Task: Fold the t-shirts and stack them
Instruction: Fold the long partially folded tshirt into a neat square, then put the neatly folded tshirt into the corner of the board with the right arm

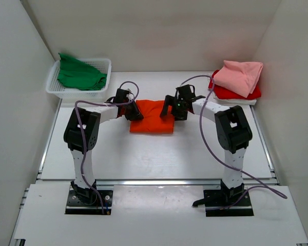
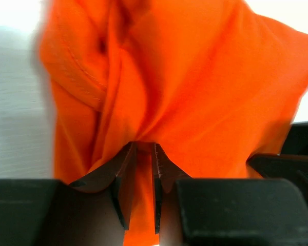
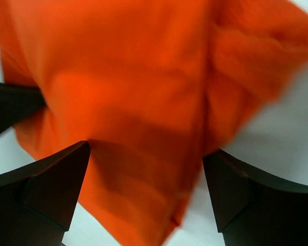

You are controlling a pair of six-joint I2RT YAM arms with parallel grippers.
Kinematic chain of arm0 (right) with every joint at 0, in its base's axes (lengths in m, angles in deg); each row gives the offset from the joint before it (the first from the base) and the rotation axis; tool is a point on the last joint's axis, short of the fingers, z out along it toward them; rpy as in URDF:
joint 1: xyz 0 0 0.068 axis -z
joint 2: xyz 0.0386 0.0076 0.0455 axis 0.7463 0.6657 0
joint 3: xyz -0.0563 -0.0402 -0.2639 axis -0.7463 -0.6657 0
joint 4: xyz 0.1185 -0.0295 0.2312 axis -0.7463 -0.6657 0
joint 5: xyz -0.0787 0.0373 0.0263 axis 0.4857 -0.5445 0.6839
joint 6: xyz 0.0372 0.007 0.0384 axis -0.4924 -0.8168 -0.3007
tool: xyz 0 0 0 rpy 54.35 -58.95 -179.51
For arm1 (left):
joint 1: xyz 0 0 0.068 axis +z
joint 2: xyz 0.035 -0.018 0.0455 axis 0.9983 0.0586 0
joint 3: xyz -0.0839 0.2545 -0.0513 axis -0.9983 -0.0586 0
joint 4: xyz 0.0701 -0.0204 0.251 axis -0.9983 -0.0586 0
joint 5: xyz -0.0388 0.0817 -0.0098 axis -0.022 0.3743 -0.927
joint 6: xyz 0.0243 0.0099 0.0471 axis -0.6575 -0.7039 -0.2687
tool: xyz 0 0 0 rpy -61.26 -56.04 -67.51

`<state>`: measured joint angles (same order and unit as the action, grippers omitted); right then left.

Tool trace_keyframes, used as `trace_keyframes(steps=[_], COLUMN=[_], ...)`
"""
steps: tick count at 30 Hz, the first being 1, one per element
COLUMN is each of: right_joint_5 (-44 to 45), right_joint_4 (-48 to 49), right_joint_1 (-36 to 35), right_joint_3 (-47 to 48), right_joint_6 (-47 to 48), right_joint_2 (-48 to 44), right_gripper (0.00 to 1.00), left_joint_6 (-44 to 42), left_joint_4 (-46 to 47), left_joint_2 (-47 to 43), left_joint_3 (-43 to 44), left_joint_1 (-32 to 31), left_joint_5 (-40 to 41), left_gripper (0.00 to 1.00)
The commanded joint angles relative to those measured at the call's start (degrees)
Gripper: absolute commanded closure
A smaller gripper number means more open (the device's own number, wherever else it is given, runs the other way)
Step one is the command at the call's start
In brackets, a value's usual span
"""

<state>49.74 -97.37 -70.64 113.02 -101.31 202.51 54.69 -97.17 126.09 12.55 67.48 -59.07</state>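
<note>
A bright orange t-shirt (image 1: 153,122) lies folded in a rough rectangle at the middle of the table. My left gripper (image 1: 134,111) is at its left edge. In the left wrist view its fingers (image 2: 143,146) stand a narrow gap apart, and the orange cloth (image 2: 195,77) shows through the gap and bunches up ahead. My right gripper (image 1: 170,109) is at the shirt's right edge. Its fingers (image 3: 146,149) are wide open, one on each side of the orange fabric (image 3: 118,77), pinching nothing. The green t-shirt (image 1: 79,75) lies crumpled in the basket. A pale pink t-shirt (image 1: 242,76) rests folded on a red one (image 1: 222,92) at the back right.
The white mesh basket (image 1: 55,88) stands at the back left against the wall. White walls close in the left, right and back sides. Purple cables loop from both arms above the table.
</note>
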Motion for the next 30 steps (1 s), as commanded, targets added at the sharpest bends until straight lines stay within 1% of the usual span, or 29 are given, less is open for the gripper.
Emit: trace_keyframes(steps=[1,2,4,5,6,7,8,9,11,12,13,14,15,16,17,18,19,20,21,22,24,26,29,30], right_joint_5=[-2.8,-3.2,-7.4,-7.6,-9.5,-10.5,-11.2,-12.1,-13.1,-13.1,-11.7,-10.3,-9.1,-6.7,-4.8,0.3,2.9,6.7,12.7,15.0,19.6,18.9,18.6,17.2], right_joint_4=[1.0,0.8,2.1,2.1,2.3,2.5,2.6,3.4,1.9,1.1,-2.7,-6.7,-8.7,-12.5,-14.7,-15.9,-16.2,-15.9,-14.5,-13.4,-9.4,-8.1,-3.6,-1.8], right_joint_1=[-2.0,-2.2,-2.5,-2.4,-2.5,-2.3,-2.1,-1.5,0.6,1.1,2.1,2.9,3.6,4.7,5.7,6.3,6.7,7.1,7.3,7.3,9.6,12.2,16.5,18.3], right_joint_3=[5.7,6.5,7.2,7.6,7.7,7.6,7.1,6.5,7.8,10.1,12.4,16.4,20.5,22.3,24.8,26.9,27.9,28.1,27.6,26.2,24.8,25.4,25.0,24.1], right_joint_6=[-2.3,-3.3,-4.5,-4.7,-4.9,-5.3,-4.6,-4.5,-1.5,2.7,5.4,11.1,16.8,19.7,25.8,30.0,35.2,37.9,41.0,44.8,48.0,48.5,49.9,50.5], right_joint_2=[6.0,7.4,8.9,9.8,10.1,10.1,10.2,9.9,9.0,8.9,9.4,9.5,9.8,10.1,10.2,9.5,8.8,7.6,6.9,5.9,3.4,1.8,-0.8,-1.3], right_gripper=[0.11,0.11,0.14,0.2,0.31,0.53,0.7,1.0,1.0,1.0,1.0,1.0,1.0,1.0,1.0,1.0,1.0,1.0,1.0,1.0,1.0,1.0,1.0,1.0], left_joint_6=[0.4,0.5,0.5,0.4,0.5,0.8,1.0,0.8,1.3,1.0,1.1,1.0,0.7,0.4,0.5,0.5,0.1,-0.1,-0.5,-0.9,-1.2,-1.9,-2.4,-2.8], left_joint_4=[0.0,0.0,0.2,0.5,0.5,0.9,1.4,1.7,1.7,1.6,1.2,0.8,0.6,0.5,0.5,0.3,0.4,-0.1,0.0,-0.4,-0.7,-0.9,-1.4,-1.7], left_joint_2=[-1.2,-1.2,-1.3,-1.3,-1.4,-1.9,-2.1,-2.0,-3.0,-4.0,-4.6,-5.8,-7.3,-8.1,-9.8,-11.3,-13.0,-13.6,-14.9,-15.5,-16.4,-16.6,-16.6,-16.6], left_joint_3=[-1.1,-1.4,-1.8,-1.8,-2.1,-2.2,-2.3,-2.4,-2.3,-2.5,-2.3,-2.3,-2.6,-3.1,-3.3,-4.2,-5.0,-6.1,-6.1,-6.9,-8.0,-8.7,-9.3,-9.3], left_joint_1=[1.1,1.9,1.5,1.4,1.4,1.5,1.4,1.5,2.1,2.6,2.7,3.2,3.9,3.9,4.2,4.6,4.7,4.8,5.4,5.4,6.1,6.0,6.0,6.1], left_joint_5=[1.5,1.6,0.9,0.9,0.7,0.6,0.0,-0.5,-3.2,-3.4,-4.2,-4.6,-5.4,-5.6,-5.6,-5.7,-5.1,-4.9,-4.5,-4.8,-5.1,-5.1,-5.3,-5.1], left_gripper=[0.71,0.71,0.71,0.72,0.71,0.71,0.7,0.69,0.68,0.67,0.66,0.66,0.66,0.66,0.66,0.66,0.66,0.66,0.65,0.65,0.65,0.66,0.65,0.65])
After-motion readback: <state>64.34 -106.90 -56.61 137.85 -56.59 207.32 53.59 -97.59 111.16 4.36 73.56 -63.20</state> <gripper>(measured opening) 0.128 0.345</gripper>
